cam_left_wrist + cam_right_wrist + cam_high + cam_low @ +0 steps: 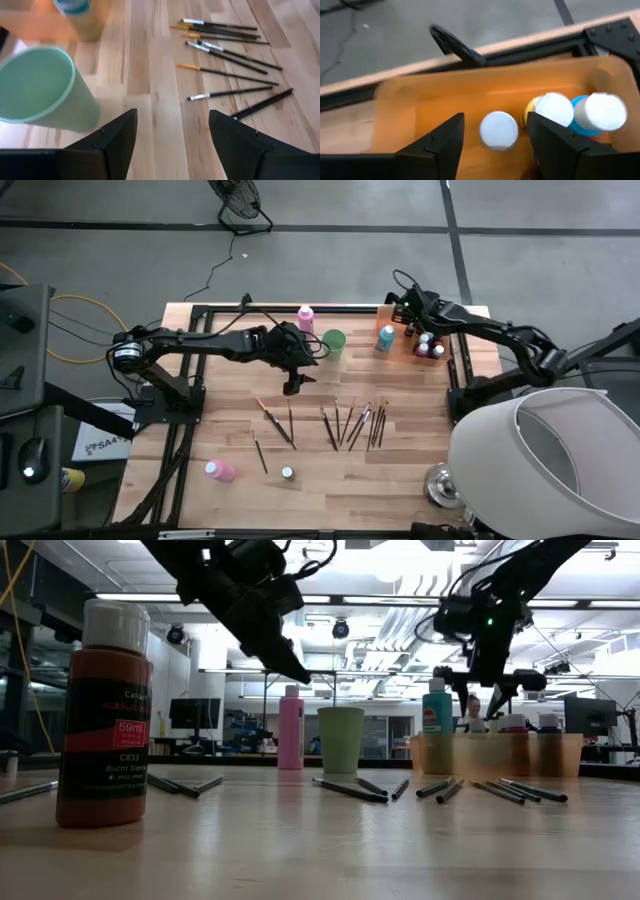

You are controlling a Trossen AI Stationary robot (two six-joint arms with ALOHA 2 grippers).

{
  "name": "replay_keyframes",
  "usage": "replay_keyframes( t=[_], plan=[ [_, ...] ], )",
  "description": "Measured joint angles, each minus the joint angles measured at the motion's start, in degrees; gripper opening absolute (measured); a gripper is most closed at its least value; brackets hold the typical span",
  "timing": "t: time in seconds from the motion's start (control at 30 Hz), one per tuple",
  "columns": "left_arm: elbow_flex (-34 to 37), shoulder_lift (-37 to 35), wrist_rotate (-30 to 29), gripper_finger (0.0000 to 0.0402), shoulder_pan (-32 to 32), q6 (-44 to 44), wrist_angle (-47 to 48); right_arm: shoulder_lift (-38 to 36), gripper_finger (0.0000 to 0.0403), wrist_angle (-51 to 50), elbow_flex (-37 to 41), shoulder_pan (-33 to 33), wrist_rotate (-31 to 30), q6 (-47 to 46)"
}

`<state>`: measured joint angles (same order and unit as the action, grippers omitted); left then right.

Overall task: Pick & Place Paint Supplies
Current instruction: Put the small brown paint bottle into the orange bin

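My right gripper (pixel 495 145) is open above the far end of the orange tray (pixel 445 105). A small white-capped paint bottle (pixel 498 130) stands in the tray below the gap between the fingers, apart from both. Two more capped bottles (pixel 577 114) stand beside it. My left gripper (pixel 172 140) hangs open over bare wood between the light green cup (pixel 40 85) and several thin dark brushes (pixel 225 55) lying flat on the table. A teal bottle (pixel 385 337) stands in the tray.
A tall pink bottle (pixel 305 317) stands at the far edge. Another pink bottle (pixel 220 470) lies on its side near the front left, with a small brown bottle (pixel 105 710) upright beside it. A black frame (pixel 460 370) runs along the table's sides.
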<state>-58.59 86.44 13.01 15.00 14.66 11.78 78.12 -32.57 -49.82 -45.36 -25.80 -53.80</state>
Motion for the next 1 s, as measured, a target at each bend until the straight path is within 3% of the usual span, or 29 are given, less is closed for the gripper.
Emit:
replay_keyframes(
  t=[0.27,0.43,0.63,1.0],
  plan=[
    [0.0,-4.5,0.0,0.0242,0.0,3.2,9.4,-9.5,0.0204,1.5,0.0,0.3,0.9,6.4],
    [0.0,-6.4,3.9,0.0242,0.0,6.0,18.1,-14.6,0.0198,3.7,0.0,4.3,0.8,12.5],
    [3.8,-6.7,13.3,0.0242,0.0,7.8,21.9,-16.4,0.0193,7.5,-0.1,12.9,0.9,18.3],
    [14.2,-6.7,25.9,0.0242,-3.2,7.6,18.6,-16.2,0.0192,12.0,-0.1,32.3,0.9,24.1]
  ],
)
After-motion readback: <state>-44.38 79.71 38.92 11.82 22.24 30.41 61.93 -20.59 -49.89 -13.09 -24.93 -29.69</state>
